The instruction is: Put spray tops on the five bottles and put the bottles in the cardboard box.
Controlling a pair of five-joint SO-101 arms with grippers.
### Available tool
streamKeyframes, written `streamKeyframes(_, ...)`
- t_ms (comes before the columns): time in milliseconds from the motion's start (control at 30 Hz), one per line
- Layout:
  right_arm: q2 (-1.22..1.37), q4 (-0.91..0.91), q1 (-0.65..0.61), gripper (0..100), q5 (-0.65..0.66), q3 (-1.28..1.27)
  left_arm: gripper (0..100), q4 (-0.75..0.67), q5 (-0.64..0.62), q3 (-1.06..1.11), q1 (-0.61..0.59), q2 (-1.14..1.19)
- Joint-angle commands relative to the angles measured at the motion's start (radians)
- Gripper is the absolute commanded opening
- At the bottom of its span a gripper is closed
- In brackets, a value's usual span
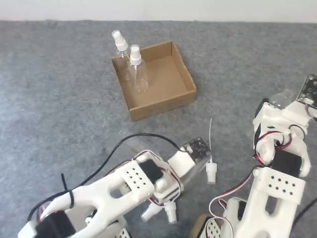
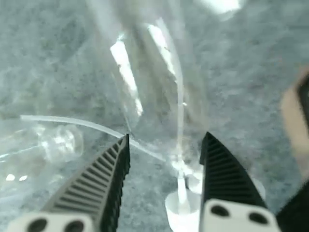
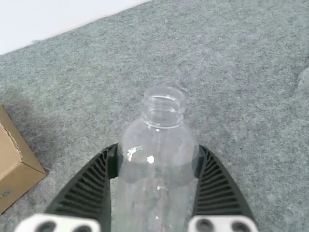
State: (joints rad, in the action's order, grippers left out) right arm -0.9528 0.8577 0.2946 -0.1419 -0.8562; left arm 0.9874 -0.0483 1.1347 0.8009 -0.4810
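My right pincer is clenched on an open bottle that has no top on. Both of its black fingers press on the bottle's sides, and the bottle's mouth points away from me. Seen from above, this bottle is at about 3 o'clock above the grey carpet. The cardboard box sits at about 12 o'clock, well apart from both of my pincers. Two bottles with tops on stand inside it, in its 10 o'clock corner. They are the back bottle and the front bottle, and they are just beside each other. My left pincer is released, with its fingers wide apart. Between them I see a white spray top with a thin tube running away from me. A clear bottle is just ahead, but it is too blurry for me to tell how it lies. Beside one finger is a bottle neck. From above, a long-tube top lies at about 5 o'clock, just beside my left pincer. A loose top and a second loose top lie at about 6 o'clock, close under my left arm.
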Motion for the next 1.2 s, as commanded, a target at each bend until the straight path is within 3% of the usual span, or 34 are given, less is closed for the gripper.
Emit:
streamKeyframes(0,-0.021,-0.024,0.01,6.2,-0.002,0.012,22,-0.035,0.0,0.002,-0.074,-0.006)
streamKeyframes(133,-0.021,-0.022,0.01,6.2,-0.002,0.012,22,-0.038,0.008,-0.001,-0.193,-0.008)
streamKeyframes(633,-0.021,-0.022,0.008,6.2,-0.002,0.012,22,-0.025,0.302,-0.14,-0.644,-0.008)
streamKeyframes(967,-0.021,-0.022,0.007,6.2,-0.002,0.012,22,0.258,0.405,-0.24,-0.66,-0.008)
streamKeyframes(1167,-0.021,-0.019,0.005,6.2,-0.002,0.012,22,0.265,0.446,-0.188,-0.658,0.0)
